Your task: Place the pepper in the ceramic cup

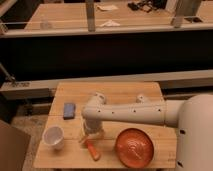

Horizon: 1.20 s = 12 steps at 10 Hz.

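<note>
The pepper (92, 149), small, orange-red and tapered, lies on the wooden table (115, 92) near its front edge. The white ceramic cup (53, 137) stands upright to the pepper's left, about a hand's width away. My gripper (89, 136) hangs from the white arm (130, 112) right over the pepper's far end, at or just above it. The gripper body hides whether it touches the pepper.
A wide orange-red ribbed bowl (135, 147) sits to the right of the pepper. A small blue object (69, 110) lies at the table's left, behind the cup. A dark counter wall rises behind the table. My white body fills the right edge.
</note>
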Each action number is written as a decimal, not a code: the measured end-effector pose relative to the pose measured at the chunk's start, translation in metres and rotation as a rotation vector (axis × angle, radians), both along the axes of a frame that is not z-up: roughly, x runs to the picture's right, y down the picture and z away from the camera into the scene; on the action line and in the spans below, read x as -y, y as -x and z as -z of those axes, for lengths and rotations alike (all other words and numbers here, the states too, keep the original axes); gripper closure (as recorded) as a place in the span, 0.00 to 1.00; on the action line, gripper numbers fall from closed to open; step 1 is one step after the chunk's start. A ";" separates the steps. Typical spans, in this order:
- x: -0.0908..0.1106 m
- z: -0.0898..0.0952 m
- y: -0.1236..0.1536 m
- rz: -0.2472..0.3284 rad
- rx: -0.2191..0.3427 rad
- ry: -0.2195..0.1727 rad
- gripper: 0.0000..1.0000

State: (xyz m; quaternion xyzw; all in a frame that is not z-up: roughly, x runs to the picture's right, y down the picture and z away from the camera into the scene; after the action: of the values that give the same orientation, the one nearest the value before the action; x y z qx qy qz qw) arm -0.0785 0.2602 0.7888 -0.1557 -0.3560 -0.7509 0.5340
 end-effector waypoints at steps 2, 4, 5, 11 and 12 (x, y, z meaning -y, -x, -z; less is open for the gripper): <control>-0.003 -0.005 0.002 0.003 0.005 0.000 0.20; -0.003 -0.005 0.000 0.012 0.012 0.000 0.20; -0.003 -0.003 0.000 0.020 0.018 0.000 0.20; -0.005 -0.013 -0.001 0.039 0.040 0.011 0.22; -0.003 -0.013 -0.001 0.039 0.038 0.009 0.28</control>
State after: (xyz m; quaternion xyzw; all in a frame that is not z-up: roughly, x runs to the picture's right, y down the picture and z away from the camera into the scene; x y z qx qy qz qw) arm -0.0771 0.2633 0.8016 -0.1508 -0.3663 -0.7624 0.5117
